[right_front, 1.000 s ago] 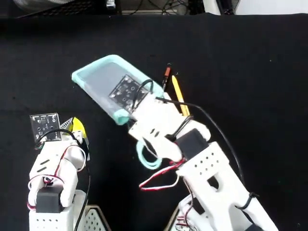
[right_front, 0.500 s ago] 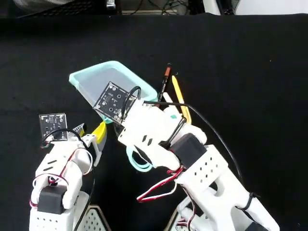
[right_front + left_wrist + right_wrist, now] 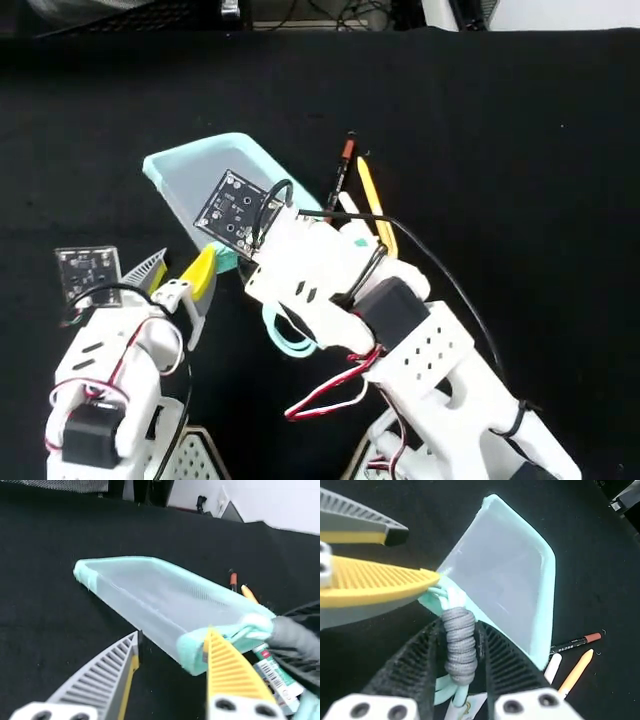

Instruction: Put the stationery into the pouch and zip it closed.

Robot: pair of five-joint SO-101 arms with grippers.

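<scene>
Recorder: Pouch [image 3: 200, 175] location?
Checker: Left of the middle of the black worktop [image 3: 520, 130], lying aslant. One end points toward the far-left corner, the other toward the near-right corner. Translucent body, mint trim. Zip open or closed: cannot tell.
Recorder: Right gripper [image 3: 460, 627]?
Checker: At the pouch's near end. Black fingers [image 3: 415, 670] clamped on a grey wrapped cord [image 3: 461, 655] that runs up to the mint corner there.
Recorder: Left gripper [image 3: 172, 632]?
Checker: Fingers spread, nothing held. Yellow finger [image 3: 225, 670] has its tip against the same mint corner. Grey finger [image 3: 100, 685] stands apart from the pouch, over bare worktop.
Recorder: Stationery?
Checker: Outside the pouch, on the worktop just beside it, on the side toward the right edge. Black pen with orange cap [image 3: 343, 165], yellow pen [image 3: 370, 195] and white pen [image 3: 552, 667] lie close together, partly under the right arm. A mint loop [image 3: 285, 345] lies under that arm, closer to the near edge.
</scene>
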